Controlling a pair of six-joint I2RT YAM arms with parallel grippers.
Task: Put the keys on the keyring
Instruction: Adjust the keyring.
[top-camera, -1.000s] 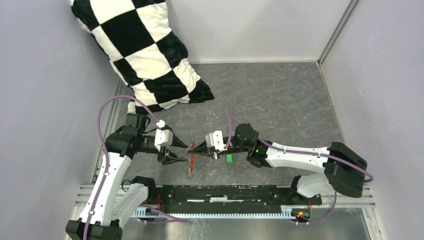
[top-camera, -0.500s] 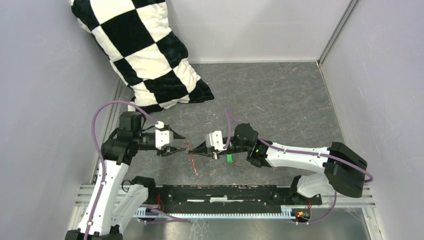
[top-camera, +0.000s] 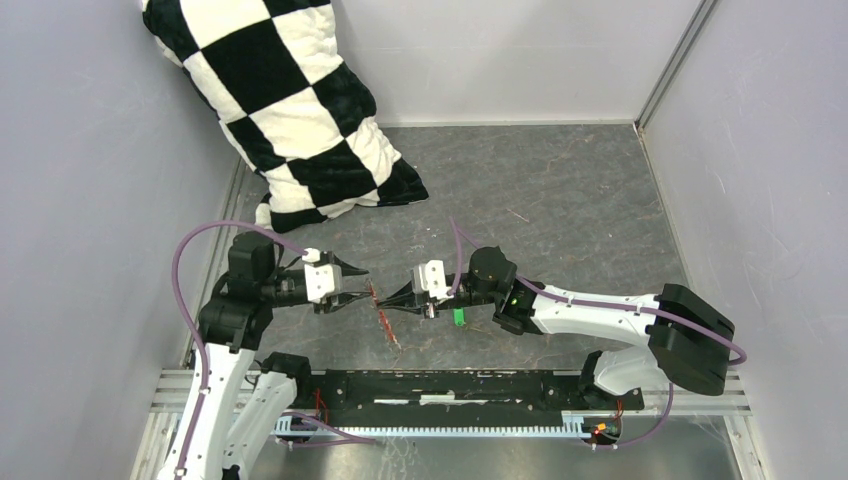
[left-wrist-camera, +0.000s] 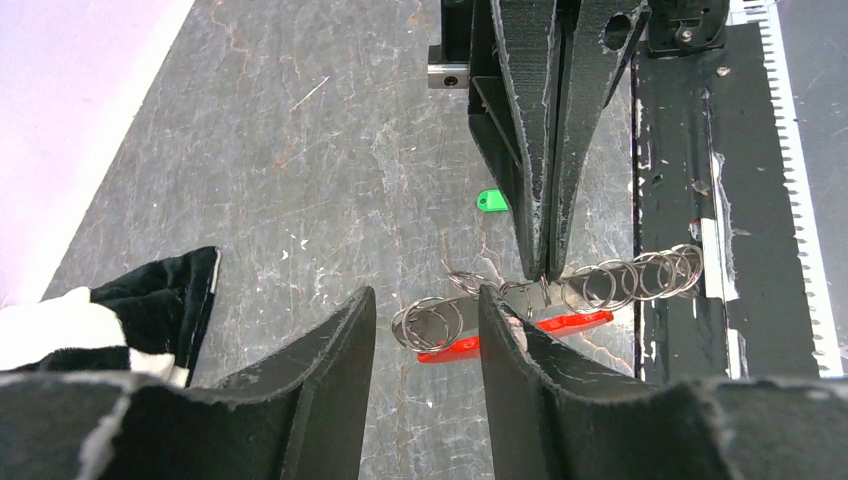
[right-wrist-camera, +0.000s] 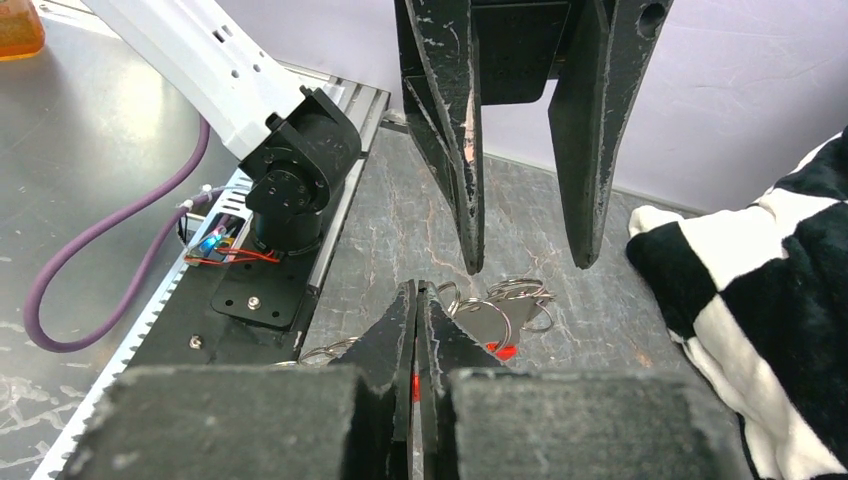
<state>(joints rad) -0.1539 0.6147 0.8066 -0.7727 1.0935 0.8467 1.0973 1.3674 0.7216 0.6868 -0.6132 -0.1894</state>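
The keyring (left-wrist-camera: 628, 279) looks light but awkward to handle. Its thin metal rings are each stiff, and sit along a stiff, straight bar that keeps its line when pinched in the middle. The bare wire is probably slippery, so the flat red tag (left-wrist-camera: 566, 322) offers the broader, surer hold. The right fingers (left-wrist-camera: 545, 255) are pressed fully together on the middle of the bar. From there the rings trail off to either side and the tag hangs below. Whether the tag touches the counter (top-camera: 560, 190) cannot be told.

The left fingers (left-wrist-camera: 353, 332) stand about half open and hold nothing. They straddle the end ring (left-wrist-camera: 428, 322) and look to be lining up a second grip that would steady it.

The key (left-wrist-camera: 491, 201) lies flat on the counter under the right arm, apart from the ring. It is tiny and light. Its green plastic head is the only part with any bulk, so that is the place to take it, though a hard surface gives little room to get under it.

The counter is dark, mottled stone, flat and hard. Plain walls (top-camera: 80, 150) close it in, and a checkered cushion (top-camera: 290, 100) leans in the far left corner, well clear of the work.
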